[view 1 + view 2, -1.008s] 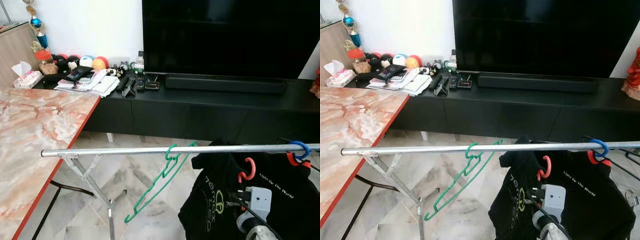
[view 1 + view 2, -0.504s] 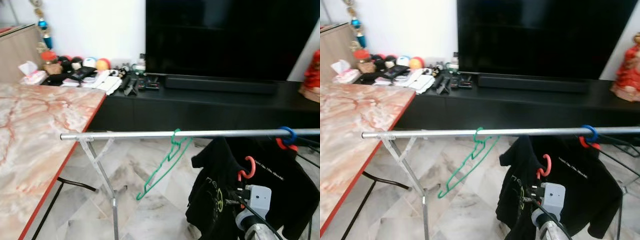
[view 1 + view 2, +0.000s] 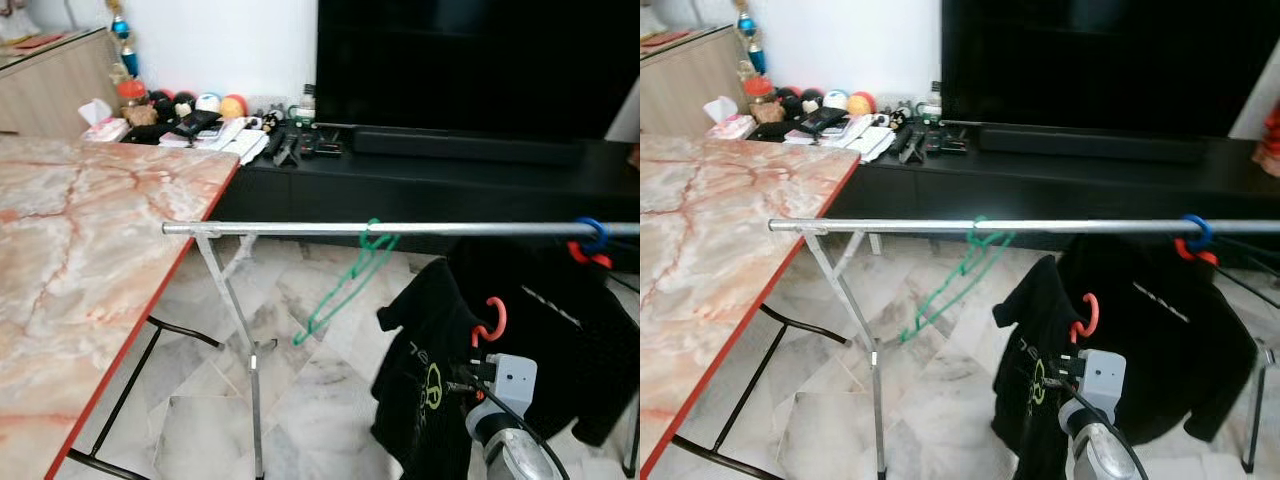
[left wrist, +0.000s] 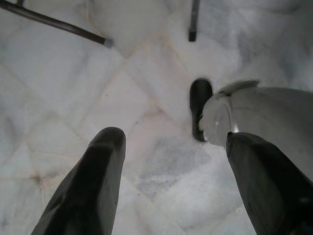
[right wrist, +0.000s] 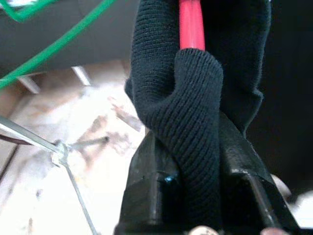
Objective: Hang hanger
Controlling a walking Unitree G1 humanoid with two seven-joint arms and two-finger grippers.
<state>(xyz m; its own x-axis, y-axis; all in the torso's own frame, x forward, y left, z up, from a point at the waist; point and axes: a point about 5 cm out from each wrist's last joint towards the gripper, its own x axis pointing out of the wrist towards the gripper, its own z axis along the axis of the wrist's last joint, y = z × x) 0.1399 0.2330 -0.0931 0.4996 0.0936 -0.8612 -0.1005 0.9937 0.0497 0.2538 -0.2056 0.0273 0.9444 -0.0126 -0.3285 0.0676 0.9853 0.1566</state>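
The hanging is not done yet. The right gripper [image 5: 195,196] has its jaws clenched on the neck of a red hanger [image 3: 491,322] that carries a black shirt [image 3: 430,370]; the right wrist view shows the black knit collar bunched between the two fingers [image 5: 146,191] with the red stem rising out of it. In the head views the red hook sits below the metal rail [image 3: 400,228], apart from it and not over it, with the shirt drooping beneath toward the floor [image 3: 200,420]. So the hanger is in hand and lifted part of the way, and what is left, as I judge it, is to raise the hook above the rail, bring it over and let it drop on, then release. There is free rail for that between a bare green hanger [image 3: 345,290] already hooked on near the middle and a blue ring [image 3: 590,235] farther toward the robot's right, where another dark garment [image 3: 580,330] hangs. The rail stands on a folding metal leg [image 3: 235,320] just beside a marble-patterned table [image 3: 80,260], with a black TV cabinet [image 3: 420,190] behind. The left gripper [image 4: 171,161] hangs idle over the pale floor, its jaws spread wide apart and grasping nothing. The main risk I see is the hook catching the shirt fabric or knocking the green hanger on the way up.
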